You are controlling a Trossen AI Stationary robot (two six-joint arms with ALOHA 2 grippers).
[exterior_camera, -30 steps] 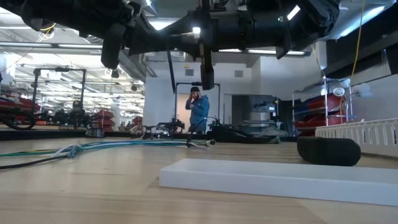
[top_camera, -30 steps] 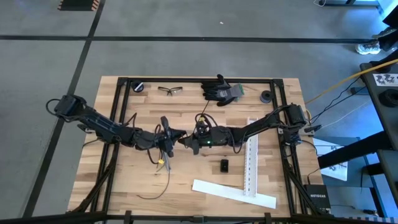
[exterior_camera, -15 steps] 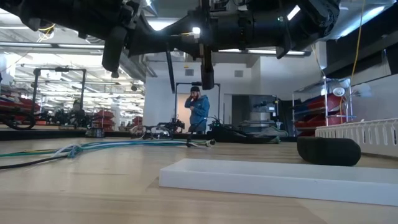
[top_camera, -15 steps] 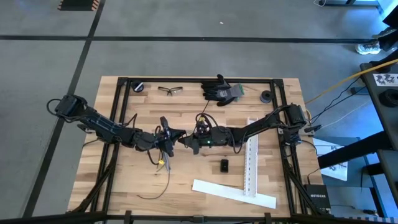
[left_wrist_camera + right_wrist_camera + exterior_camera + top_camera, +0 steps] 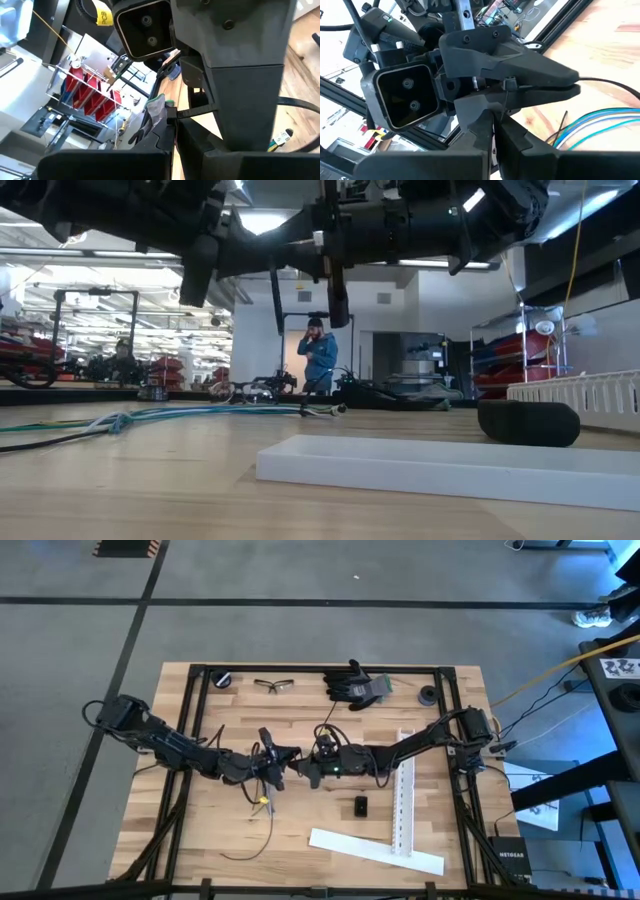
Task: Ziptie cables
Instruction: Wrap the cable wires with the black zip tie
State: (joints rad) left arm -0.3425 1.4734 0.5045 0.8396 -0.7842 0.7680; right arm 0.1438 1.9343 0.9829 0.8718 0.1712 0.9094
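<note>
Both grippers meet above the middle of the table, tips facing each other, and each is shut on a thin black ziptie (image 5: 195, 112). My left gripper (image 5: 283, 756) comes from the left and my right gripper (image 5: 300, 766) from the right. The ziptie's free part curves away as a black loop (image 5: 300, 102). The cables (image 5: 260, 802) (image 5: 180, 413), pale blue and greenish wires, lie on the wood below and near the grippers. Whether the loop goes around them does not show. My left gripper pinches the ziptie between its two shut fingers, which point level from the table's left. The strip (image 5: 600, 82) leaves the fingers as a thin black line, clear of the table. Which part of it is held is hidden by the fingers. My right gripper pinches a thin stretch of the ziptie (image 5: 504, 102) at its fingertips, coming level from the table's right. The strip runs from the fingertips to a small block (image 5: 510, 82) by the left gripper's fingers. It is held clear of the table.
Two white strips, one of them perforated, lie at the near right, with a small black box (image 5: 360, 806) between them and the grippers. A black glove (image 5: 355, 685) and safety glasses (image 5: 272, 685) lie at the far edge. A person (image 5: 320, 355) stands in the room behind.
</note>
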